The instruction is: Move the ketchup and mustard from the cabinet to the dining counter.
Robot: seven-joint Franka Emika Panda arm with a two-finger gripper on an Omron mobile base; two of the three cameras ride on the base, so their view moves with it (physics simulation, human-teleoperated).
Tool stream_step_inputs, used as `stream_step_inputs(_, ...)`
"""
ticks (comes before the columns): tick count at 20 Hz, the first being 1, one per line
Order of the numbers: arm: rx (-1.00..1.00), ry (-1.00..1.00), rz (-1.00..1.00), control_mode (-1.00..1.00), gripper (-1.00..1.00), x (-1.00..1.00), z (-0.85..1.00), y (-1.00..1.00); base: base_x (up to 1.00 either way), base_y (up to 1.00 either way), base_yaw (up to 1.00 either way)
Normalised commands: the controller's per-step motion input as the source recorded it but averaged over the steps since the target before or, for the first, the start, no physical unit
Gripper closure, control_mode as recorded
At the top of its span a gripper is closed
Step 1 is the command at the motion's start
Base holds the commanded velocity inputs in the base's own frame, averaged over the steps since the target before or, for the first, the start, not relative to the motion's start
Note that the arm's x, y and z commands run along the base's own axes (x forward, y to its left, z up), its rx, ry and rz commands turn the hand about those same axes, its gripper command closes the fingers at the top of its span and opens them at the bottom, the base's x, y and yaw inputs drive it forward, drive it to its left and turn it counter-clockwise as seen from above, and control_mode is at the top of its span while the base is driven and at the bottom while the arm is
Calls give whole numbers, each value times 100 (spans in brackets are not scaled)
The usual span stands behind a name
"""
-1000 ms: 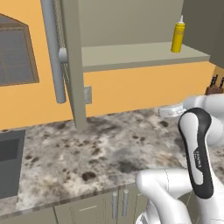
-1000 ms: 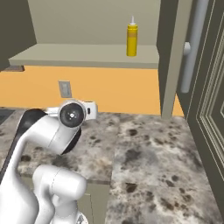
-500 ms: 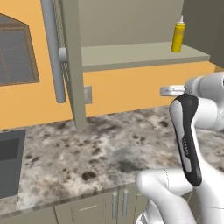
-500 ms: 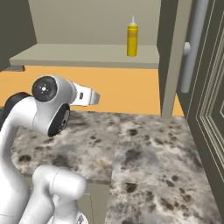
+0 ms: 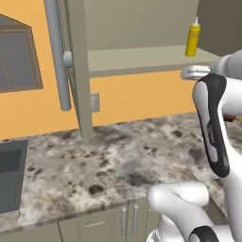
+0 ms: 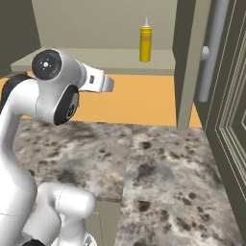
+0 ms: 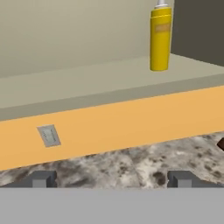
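sink: dark grey sink basin (image 5: 9, 182) at the far left, sunk into the worktop
worktop: speckled grey-brown granite counter (image 5: 118, 160) running along the orange wall, with a small grey wall outlet (image 7: 49, 135) just above it
cabinet: olive-grey wall cabinet (image 6: 96, 58) standing open, its raised-panel door (image 5: 78, 71) swung out, long grey metal bar handle (image 5: 57, 56) on it
mustard: small yellow squeeze bottle with a thin white nozzle (image 7: 160, 37), upright on the cabinet's bottom shelf toward the right end, nothing touching it
gripper: two-finger gripper (image 7: 111, 179) is spread about as wide as it goes and holding nothing; hangs out in front of the shelf and a bit below it, well apart from the bottle, which sits up and to the right in the hand view
how it'll handle: my guess is light and a bit squishy, smooth plastic so kinda slippery, and tall and narrow so easy to tip if you bump it
where to grab: I'd go for the yellow body around the middle, fingers either side, definitely not the skinny nozzle or the tapered shoulder, and not too hard a squeeze
ketchup: can't spot a red bottle on the shelf from here
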Motion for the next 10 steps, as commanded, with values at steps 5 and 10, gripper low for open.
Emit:
stream_step_inputs(5, 0, 0, 0, -100, -100, 31, 30, -24, 0, 0, 0)
stream_step_inputs(10, -7, 0, -2, -100, -100, 47, 20, -22, 0, 0, 0)
